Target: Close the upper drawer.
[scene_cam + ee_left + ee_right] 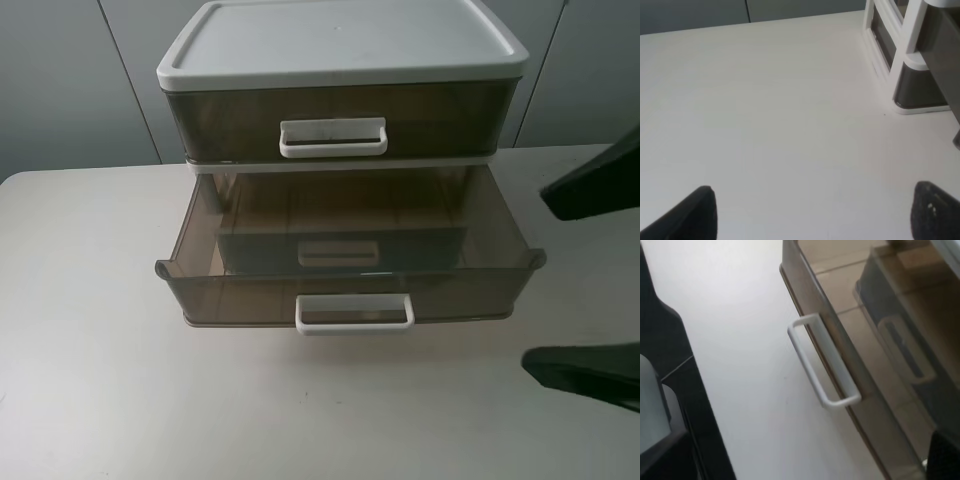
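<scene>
R jaws spread wide, empty, over the surface (90, 380), just off the near end of a pulled-out drawer (230, 295); its white handle (809, 367) is close ahead, untouched. L jaws also wide, empty, w/ cabinet (902, 55) beyond one tip. Upper drawer (220, 120) sits farther back from R jaws, above the open one, pushed in flush under the lid (340, 40).

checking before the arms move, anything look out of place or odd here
One brown drawer stands pulled far out, overhanging the table, while the top drawer under the white lid is shut. Nothing looks spilled or broken.
</scene>
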Controlling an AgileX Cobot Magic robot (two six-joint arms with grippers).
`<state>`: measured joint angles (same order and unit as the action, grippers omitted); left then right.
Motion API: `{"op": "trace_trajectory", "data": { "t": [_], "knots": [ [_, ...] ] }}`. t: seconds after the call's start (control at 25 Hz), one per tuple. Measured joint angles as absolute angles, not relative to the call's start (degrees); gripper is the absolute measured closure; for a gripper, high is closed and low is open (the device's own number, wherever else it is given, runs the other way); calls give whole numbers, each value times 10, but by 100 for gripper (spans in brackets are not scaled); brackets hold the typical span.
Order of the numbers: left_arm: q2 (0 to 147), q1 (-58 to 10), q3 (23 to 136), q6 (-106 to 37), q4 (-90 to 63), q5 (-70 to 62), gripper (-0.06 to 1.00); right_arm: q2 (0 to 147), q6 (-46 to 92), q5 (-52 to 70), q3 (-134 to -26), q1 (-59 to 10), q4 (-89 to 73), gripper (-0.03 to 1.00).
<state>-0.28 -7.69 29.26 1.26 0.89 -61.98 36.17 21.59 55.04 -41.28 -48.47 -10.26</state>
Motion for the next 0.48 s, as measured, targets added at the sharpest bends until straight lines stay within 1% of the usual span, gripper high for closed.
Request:
{"op": "trace_trajectory", "data": {
  "t": [0.28,0.48],
  "knots": [
    [-3,-77,293,12,9,-620,20,168,99,642,-355,-485,-59,27],
    [-3,-77,293,9,9,-620,20,73,67,645,-305,-485,-52,27]
  ]
}}
